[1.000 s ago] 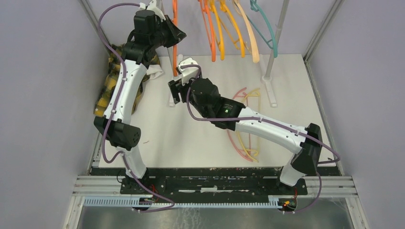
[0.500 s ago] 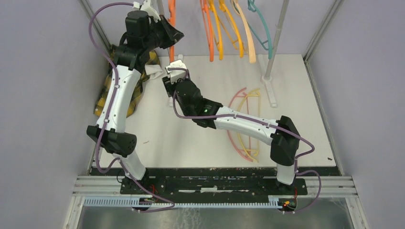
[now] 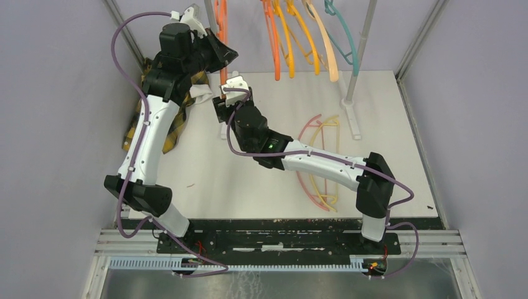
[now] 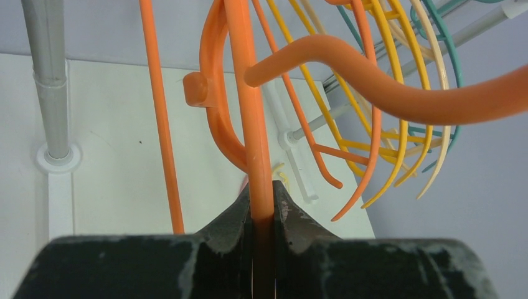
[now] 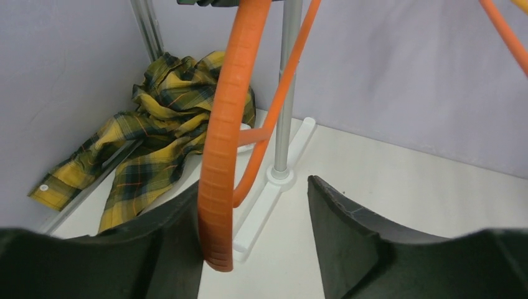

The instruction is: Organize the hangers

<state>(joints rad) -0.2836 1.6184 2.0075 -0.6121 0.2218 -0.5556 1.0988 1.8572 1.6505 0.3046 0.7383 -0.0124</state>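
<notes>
1. The left pincer [image 4: 263, 210] is clamped tight on a straight bar of an orange hanger [image 4: 249, 93]. It holds the hanger high at the back left, beside a grey pole [image 4: 47, 75].
2. The right pincer [image 5: 255, 205] stands wide open. The ribbed shoulder of that same hanger dangles between its jaws, close against one of them; I cannot tell whether they touch.
3. Further right, more hangers [image 3: 289, 53] in orange, yellow, pale and teal hang bunched on the rack.
4. A pink and a yellow hanger [image 3: 317, 193] lie flat on the table [image 3: 249, 187], partly under the right arm.
5. A plaid shirt [image 5: 155, 137] lies crumpled in the back left corner.
</notes>
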